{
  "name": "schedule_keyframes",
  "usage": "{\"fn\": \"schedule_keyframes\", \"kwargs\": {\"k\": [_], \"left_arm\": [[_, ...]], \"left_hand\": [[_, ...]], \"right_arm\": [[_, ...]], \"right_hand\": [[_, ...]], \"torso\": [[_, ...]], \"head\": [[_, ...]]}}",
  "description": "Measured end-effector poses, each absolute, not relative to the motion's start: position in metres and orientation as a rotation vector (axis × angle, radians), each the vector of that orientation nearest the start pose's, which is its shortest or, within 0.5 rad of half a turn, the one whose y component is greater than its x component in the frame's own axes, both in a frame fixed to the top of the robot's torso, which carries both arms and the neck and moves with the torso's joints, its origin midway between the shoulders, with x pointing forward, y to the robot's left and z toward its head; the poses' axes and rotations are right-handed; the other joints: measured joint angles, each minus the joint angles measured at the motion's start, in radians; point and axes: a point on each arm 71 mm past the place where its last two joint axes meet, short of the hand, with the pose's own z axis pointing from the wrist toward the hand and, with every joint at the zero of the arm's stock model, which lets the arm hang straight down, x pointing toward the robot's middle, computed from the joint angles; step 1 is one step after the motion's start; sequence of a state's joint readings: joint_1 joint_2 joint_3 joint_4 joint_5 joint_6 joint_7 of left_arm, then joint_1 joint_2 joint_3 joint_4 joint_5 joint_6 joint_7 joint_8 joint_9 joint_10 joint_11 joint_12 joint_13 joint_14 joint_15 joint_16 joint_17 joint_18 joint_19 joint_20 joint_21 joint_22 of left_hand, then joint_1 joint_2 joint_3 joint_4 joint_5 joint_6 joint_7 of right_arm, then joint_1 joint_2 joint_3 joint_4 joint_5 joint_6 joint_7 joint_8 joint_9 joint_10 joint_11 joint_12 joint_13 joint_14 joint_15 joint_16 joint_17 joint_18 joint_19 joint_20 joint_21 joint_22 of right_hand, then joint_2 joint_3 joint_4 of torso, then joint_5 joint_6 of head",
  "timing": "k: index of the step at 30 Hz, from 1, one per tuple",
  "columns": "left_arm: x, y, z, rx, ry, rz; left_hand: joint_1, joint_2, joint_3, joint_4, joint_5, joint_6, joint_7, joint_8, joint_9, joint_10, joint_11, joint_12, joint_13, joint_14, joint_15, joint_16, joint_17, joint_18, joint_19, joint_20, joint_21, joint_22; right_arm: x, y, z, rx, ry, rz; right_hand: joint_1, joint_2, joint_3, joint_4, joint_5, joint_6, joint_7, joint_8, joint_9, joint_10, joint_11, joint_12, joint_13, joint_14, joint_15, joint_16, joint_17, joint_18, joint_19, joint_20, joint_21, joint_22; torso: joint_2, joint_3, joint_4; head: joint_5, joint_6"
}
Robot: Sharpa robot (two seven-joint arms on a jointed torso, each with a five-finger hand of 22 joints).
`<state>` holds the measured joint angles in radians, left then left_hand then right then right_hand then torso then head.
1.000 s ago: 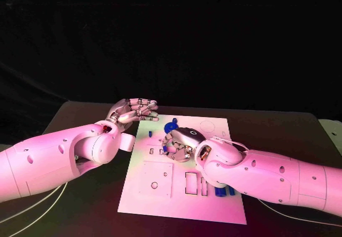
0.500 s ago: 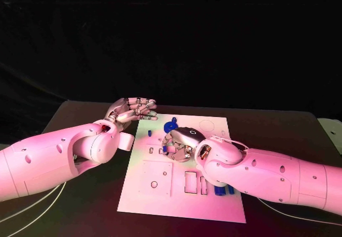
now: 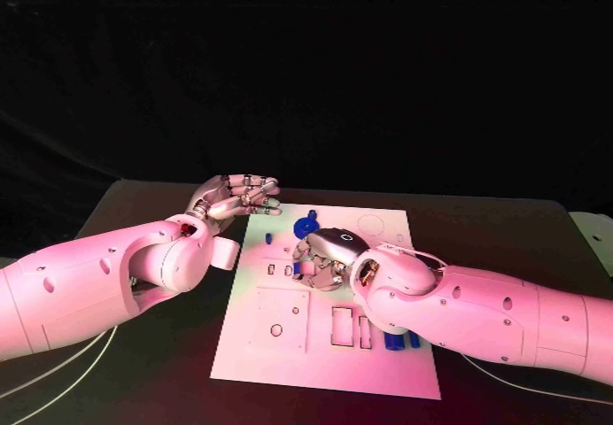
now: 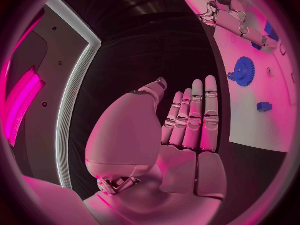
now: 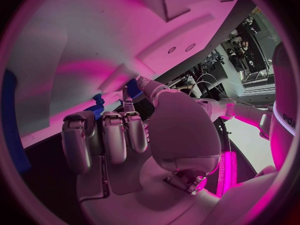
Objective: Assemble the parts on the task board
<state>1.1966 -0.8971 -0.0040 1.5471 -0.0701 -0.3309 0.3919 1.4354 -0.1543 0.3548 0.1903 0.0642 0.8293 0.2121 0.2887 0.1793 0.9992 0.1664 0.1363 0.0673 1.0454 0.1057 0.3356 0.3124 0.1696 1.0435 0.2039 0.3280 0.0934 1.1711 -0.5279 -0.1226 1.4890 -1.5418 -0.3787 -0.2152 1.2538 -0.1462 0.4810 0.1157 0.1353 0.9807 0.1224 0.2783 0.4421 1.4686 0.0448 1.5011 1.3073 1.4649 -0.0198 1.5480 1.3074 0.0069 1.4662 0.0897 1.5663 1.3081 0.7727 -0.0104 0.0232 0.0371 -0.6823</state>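
Observation:
The white task board [image 3: 288, 354] lies in the middle of the black table. My right hand [image 3: 322, 257] is low over the board's middle with its fingers curled down, and its fingertips pinch a small blue part [image 5: 132, 89] above the board [image 5: 75, 40]. A blue gear [image 3: 306, 227] lies flat just beyond that hand, and a small blue peg [image 3: 269, 239] stands to the gear's left. My left hand [image 3: 237, 197] hovers off the board's far left corner, empty, with its fingers [image 4: 195, 112] straight. From that wrist the gear [image 4: 242, 71] and a small blue piece [image 4: 264, 106] are visible.
Two loose blue parts [image 3: 399, 342] lie at the board's right edge, under my right forearm. Rectangular slots [image 3: 345, 326] are cut in the board's near half. A pale object [image 3: 595, 232] sits at the table's right edge.
My right hand has stayed nearly still with the small blue part. The left hand has stayed in place.

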Motion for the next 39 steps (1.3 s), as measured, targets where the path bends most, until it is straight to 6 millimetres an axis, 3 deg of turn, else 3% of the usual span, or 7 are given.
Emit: {"fn": "schedule_keyframes", "kwargs": {"k": [8, 17, 26, 30, 32, 34, 39], "left_arm": [[0.489, 0.231, -0.163, -1.050, 1.375, -1.508], [0.490, 0.231, -0.163, -1.050, 1.375, -1.507], [0.490, 0.231, -0.163, -1.051, 1.374, -1.506], [0.491, 0.231, -0.164, -1.051, 1.375, -1.505], [0.491, 0.231, -0.164, -1.052, 1.375, -1.504], [0.491, 0.231, -0.164, -1.052, 1.375, -1.503], [0.492, 0.233, -0.165, -1.050, 1.384, -1.490]], "left_hand": [[0.000, 0.000, 0.000, 0.000, 0.000, 0.000, 0.000, 0.000, 0.000, 0.000, 0.000, 0.000, 0.000, 0.000, 0.000, 0.000, 0.000, 0.000, 0.000, 0.000, 0.000, 0.000], [0.000, 0.000, 0.000, 0.000, 0.000, 0.000, 0.000, 0.000, 0.000, 0.000, 0.000, 0.000, 0.000, 0.000, 0.000, 0.000, 0.000, 0.000, 0.000, 0.000, 0.000, 0.000], [0.000, 0.000, 0.000, 0.000, 0.000, 0.000, 0.000, 0.000, 0.000, 0.000, 0.000, 0.000, 0.000, 0.000, 0.000, 0.000, 0.001, 0.000, 0.000, 0.000, 0.000, 0.000], [0.000, 0.000, 0.000, 0.000, 0.000, 0.000, 0.000, 0.000, 0.000, 0.000, 0.000, 0.000, 0.000, 0.000, 0.000, 0.000, 0.001, 0.000, 0.000, 0.000, 0.000, 0.000], [0.000, 0.000, 0.002, -0.002, 0.000, 0.000, 0.000, 0.000, 0.000, 0.002, 0.002, -0.003, 0.000, -0.002, 0.002, -0.004, 0.004, 0.000, 0.000, 0.000, 0.000, 0.000], [0.000, 0.000, 0.003, -0.003, 0.000, 0.000, 0.000, 0.000, 0.002, 0.004, 0.004, -0.004, 0.000, -0.004, 0.004, -0.004, 0.005, 0.000, 0.000, 0.000, 0.000, -0.001], [-0.024, -0.006, -0.001, 0.001, 0.000, 0.000, 0.000, 0.000, 0.004, 0.023, -0.001, -0.004, 0.002, 0.014, 0.002, -0.003, 0.017, 0.000, 0.009, -0.002, 0.004, -0.001]], "right_arm": [[0.453, -0.053, -0.216, -0.315, 1.656, 0.792], [0.452, -0.054, -0.217, -0.317, 1.650, 0.790], [0.452, -0.056, -0.218, -0.311, 1.641, 0.788], [0.451, -0.059, -0.218, -0.304, 1.635, 0.788], [0.450, -0.060, -0.218, -0.299, 1.628, 0.792], [0.447, -0.062, -0.216, -0.291, 1.611, 0.802], [0.443, -0.075, -0.202, -0.246, 1.524, 0.848]], "right_hand": [[-0.020, -0.017, -0.010, 0.010, -0.006, -0.027, 0.013, -0.017, -0.005, 0.000, 0.000, -0.009, 0.000, 0.000, 0.000, 0.000, 0.000, 0.000, 0.000, 0.000, 0.000, 0.000], [-0.045, -0.042, -0.033, 0.033, -0.016, -0.064, 0.026, -0.040, -0.017, -0.003, 0.015, -0.025, 0.000, 0.000, 0.007, 0.000, 0.000, 0.000, 0.000, 0.001, 0.000, 0.000], [-0.065, -0.062, -0.089, 0.072, -0.020, -0.103, 0.037, -0.059, -0.021, -0.003, 0.026, -0.047, 0.000, 0.003, 0.017, 0.000, 0.000, 0.000, 0.000, 0.015, 0.000, 0.000], [-0.064, -0.064, -0.166, 0.106, -0.018, -0.133, 0.047, -0.076, -0.029, -0.013, 0.038, -0.058, 0.001, 0.003, 0.026, 0.000, 0.001, 0.000, 0.000, 0.024, 0.000, 0.000], [-0.007, -0.043, -0.303, 0.157, -0.008, -0.147, 0.055, -0.080, -0.034, -0.018, 0.047, -0.061, 0.001, 0.002, 0.034, 0.000, 0.001, 0.000, -0.001, 0.031, 0.000, 0.000], [0.016, -0.020, -0.371, 0.173, -0.008, -0.149, 0.057, -0.080, -0.038, -0.018, 0.047, -0.061, 0.001, 0.002, 0.034, 0.000, 0.001, 0.000, 0.000, 0.033, 0.000, 0.000], [0.100, 0.028, -0.394, 0.165, 0.035, -0.143, 0.051, -0.079, -0.042, -0.018, 0.047, -0.061, 0.001, 0.002, 0.034, 0.000, 0.001, 0.000, 0.000, 0.033, -0.002, 0.000]], "torso": [[0.000, 0.0005, -0.0003], [0.000, 0.0006, -0.0003], [0.000, 0.0006, -0.0010], [0.000, 0.0005, -0.0007], [0.000, 0.0005, -0.0003], [0.000, 0.0005, 0.0001], [-0.002, 0.0005, 0.0001]], "head": [[0.001, 0.002], [-0.001, 0.003], [-0.002, 0.002], [-0.003, 0.001], [-0.004, 0.000], [-0.004, 0.000], [-0.003, 0.005]]}}
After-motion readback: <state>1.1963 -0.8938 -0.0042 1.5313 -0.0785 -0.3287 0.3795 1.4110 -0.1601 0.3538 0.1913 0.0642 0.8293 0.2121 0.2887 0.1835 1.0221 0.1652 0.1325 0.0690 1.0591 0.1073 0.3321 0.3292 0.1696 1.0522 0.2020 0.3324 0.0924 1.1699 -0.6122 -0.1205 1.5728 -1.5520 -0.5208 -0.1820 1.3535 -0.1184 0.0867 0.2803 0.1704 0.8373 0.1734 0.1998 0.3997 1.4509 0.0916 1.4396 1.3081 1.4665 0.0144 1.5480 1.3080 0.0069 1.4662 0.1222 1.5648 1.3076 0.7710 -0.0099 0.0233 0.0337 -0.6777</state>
